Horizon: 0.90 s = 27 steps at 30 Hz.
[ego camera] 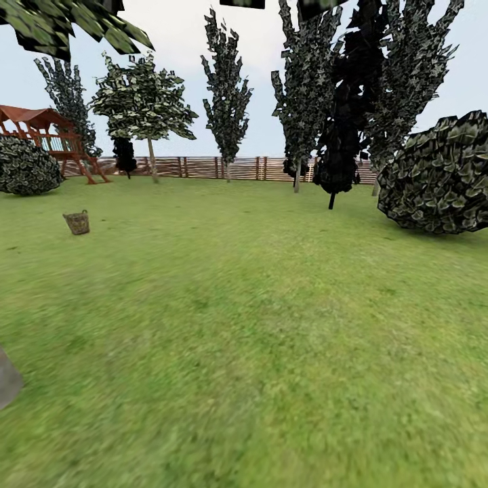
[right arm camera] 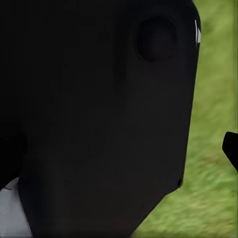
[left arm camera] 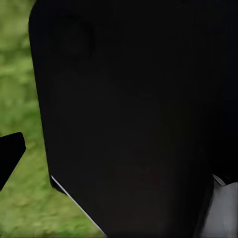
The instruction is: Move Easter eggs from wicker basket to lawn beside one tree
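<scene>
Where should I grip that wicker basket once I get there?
The wicker basket stands upright on the lawn, far off at left, mouth upward. Come from above and pinch its rim; its flared walls look awkward for a side grip. Details are too small to confirm.

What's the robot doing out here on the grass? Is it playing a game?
Nothing is being handled right now. The robot is out on the lawn, and the wicker basket stands far off on the grass, to the left, near the red-brown play tower. It is too far away to see any eggs inside. A tree with a pale trunk and light-green leaves grows by the fence. The wrist cameras show dark robot parts over grass, so the grippers can't be judged.
</scene>
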{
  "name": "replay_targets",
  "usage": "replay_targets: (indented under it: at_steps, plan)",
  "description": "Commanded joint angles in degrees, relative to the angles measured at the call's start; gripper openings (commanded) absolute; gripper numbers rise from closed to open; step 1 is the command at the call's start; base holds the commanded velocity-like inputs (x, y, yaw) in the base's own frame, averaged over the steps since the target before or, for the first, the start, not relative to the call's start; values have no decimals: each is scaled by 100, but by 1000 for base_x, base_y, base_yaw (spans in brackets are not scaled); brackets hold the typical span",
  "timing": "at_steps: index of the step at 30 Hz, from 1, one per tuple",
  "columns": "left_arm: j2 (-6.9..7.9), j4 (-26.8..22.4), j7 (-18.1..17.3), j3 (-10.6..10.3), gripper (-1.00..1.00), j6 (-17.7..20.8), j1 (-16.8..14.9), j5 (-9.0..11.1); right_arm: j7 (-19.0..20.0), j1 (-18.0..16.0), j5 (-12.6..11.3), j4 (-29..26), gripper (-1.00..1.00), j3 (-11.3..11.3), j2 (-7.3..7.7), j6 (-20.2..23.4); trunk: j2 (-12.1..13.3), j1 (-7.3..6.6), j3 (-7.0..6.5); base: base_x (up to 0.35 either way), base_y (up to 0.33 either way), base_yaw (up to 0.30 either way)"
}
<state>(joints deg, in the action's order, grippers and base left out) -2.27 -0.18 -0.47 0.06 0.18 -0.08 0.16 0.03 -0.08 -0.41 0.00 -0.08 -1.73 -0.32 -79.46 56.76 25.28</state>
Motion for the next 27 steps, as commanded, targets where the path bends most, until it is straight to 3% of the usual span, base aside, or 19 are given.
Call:
replay_targets:
  at_steps: [1,9,18,22,27]
  plan:
    - [6,-32,1,-2,100,8,-4,0,-4,1,-1,0,100,3,4,-3,39,-23,-15,0,0,0]
    - [134,-557,20,1,100,91,-35,-7,-5,0,4,0,100,5,3,-4,360,-198,-158,0,0,53]
    - [173,-661,88,1,100,102,-157,-4,-6,0,-7,0,100,-20,-50,-45,721,-396,-320,0,0,81]
    - [228,-705,211,10,100,95,-243,1,-8,-4,-14,-16,100,-32,-18,-516,881,-484,-392,0,0,6]
    - [249,-778,259,9,100,108,-580,-6,7,-369,-17,-308,100,-35,14,-612,1082,-594,-482,0,0,1]
